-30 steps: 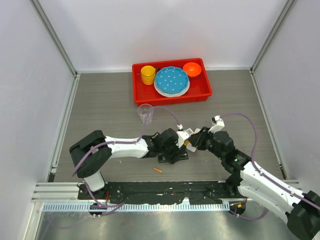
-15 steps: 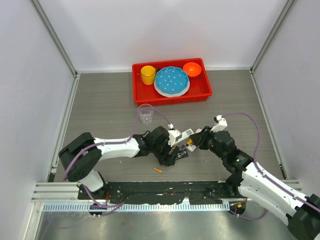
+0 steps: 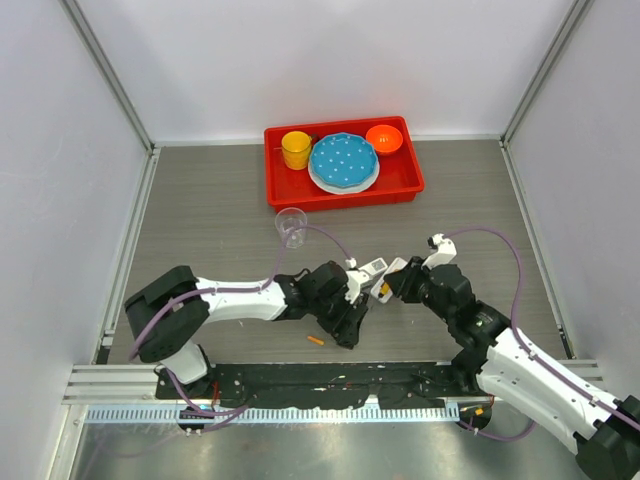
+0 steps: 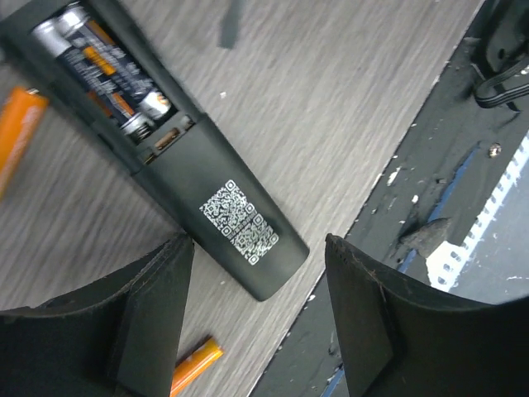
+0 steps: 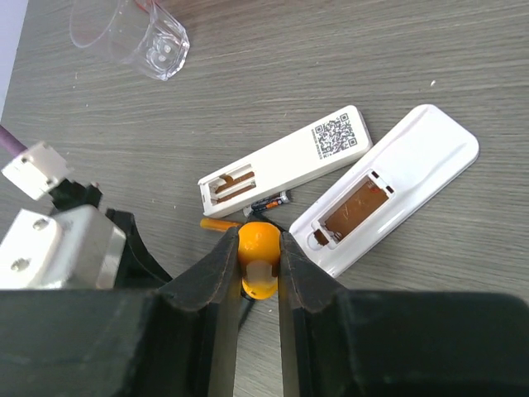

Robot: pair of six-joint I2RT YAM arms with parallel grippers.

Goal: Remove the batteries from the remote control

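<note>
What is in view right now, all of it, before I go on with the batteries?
tray: 1, red, table's far side
cup: 1, yellow, tray's left
plate: 1, blue, tray's middle
bowl: 1, orange, tray's right
glass: 1, clear, before the tray
black remote: 1, black, back open, under left claw
white remotes: 2, white, compartments empty, near right claw
loaded batteries: 2, dark with orange, in black remote
loose batteries: 2, orange, beside black remote, one blurred; 1, dark, between white remotes
handle: 1, orange, in right claw
left claw: 1, black, open, holding nothing
right claw: 1, black, shut on handle
</note>
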